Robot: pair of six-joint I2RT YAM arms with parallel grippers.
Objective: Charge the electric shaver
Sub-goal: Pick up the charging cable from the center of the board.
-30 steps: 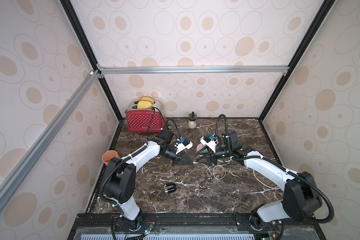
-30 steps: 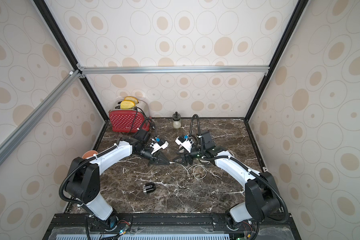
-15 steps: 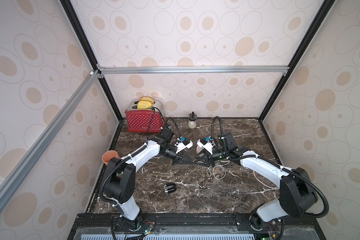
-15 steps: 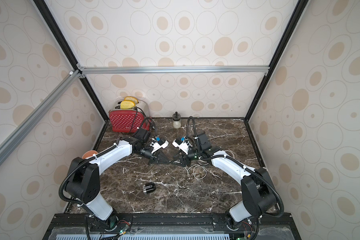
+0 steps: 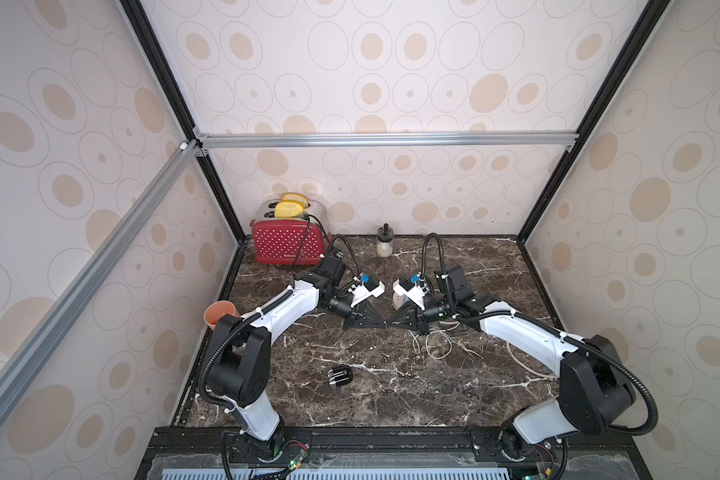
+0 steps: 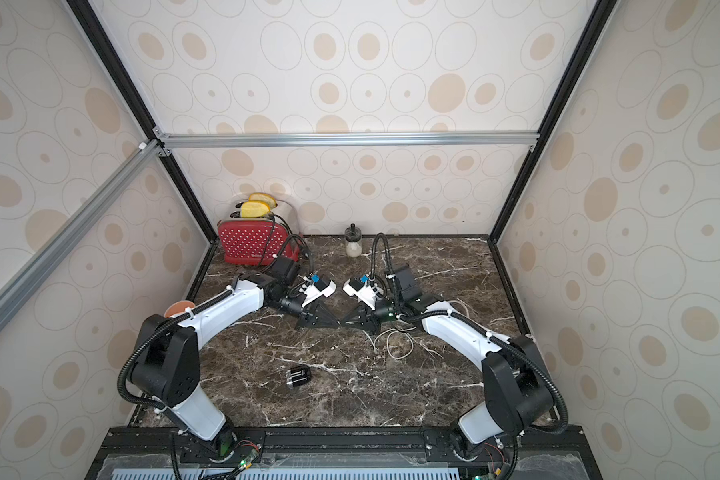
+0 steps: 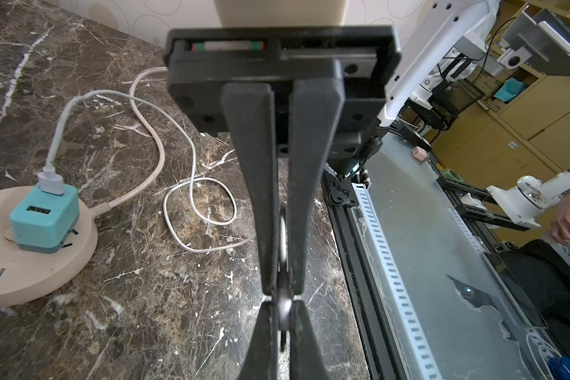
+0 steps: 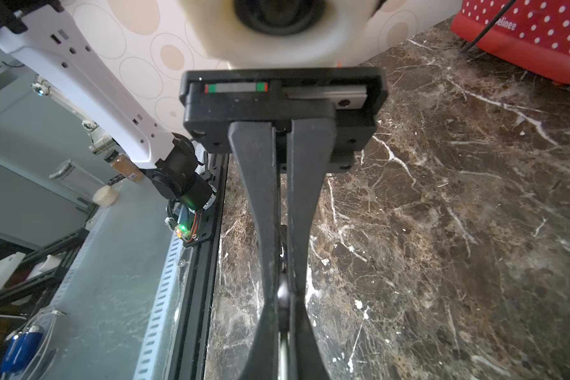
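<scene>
on the counter (image 5: pixel 391 399), the pink socket disc (image 7: pixel 30 279) and teal adapter (image 7: pixel 43 217) only show properly in the left wrist view; in both top views the right wrist mostly hides them. left gripper (image 7: pixel 282 289) and right gripper (image 8: pixel 282 294): jaws pressed together, tip to tip, some dark bit between i can't make out. electric shaver (image 5: pixel 340 377) lies near the counter's front, well apart.

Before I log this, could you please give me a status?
Left gripper, right gripper shut, tip to tip. Shaver lying untouched, toward the front. Cable looped nearby, not blocking.
</scene>
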